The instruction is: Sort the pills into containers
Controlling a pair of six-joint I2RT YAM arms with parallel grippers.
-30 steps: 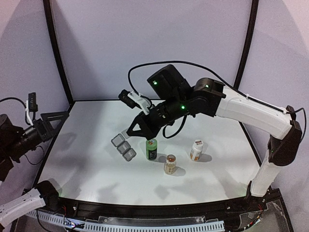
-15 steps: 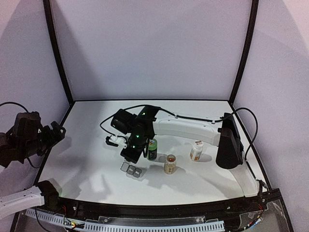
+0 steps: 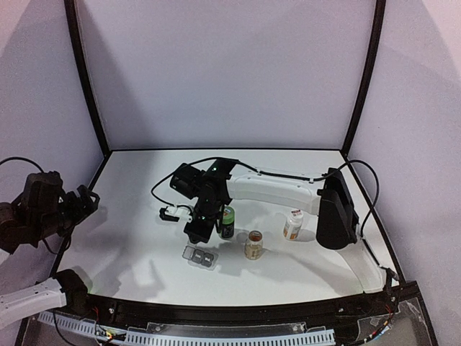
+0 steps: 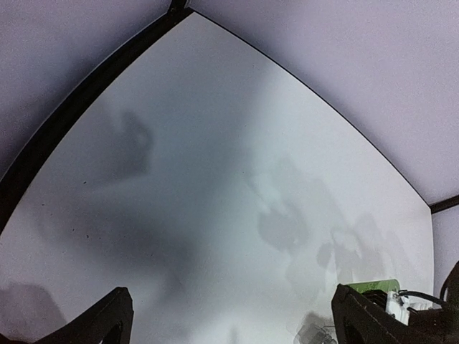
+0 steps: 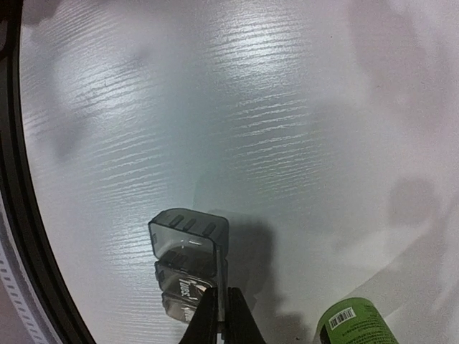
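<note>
Pill box: lying nearest the front edge, three smoky translucent compartments, rounded corners; contents unreadable.
Right gripper: fingertips pinching together at the box's rim; whether they are really holding it, cannot tell.
Bottles: amber bottle, green bottle, white bottle standing rightward, apart.
Left gripper: hovering far left, fingers spread wide.
Table: white woodgrain running back to black-framed walls.

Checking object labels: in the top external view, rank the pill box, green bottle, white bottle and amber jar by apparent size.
1. pill box, the widest outline.
2. green bottle, the tallest bottle.
3. white bottle and amber jar: too alike to rank.
</note>
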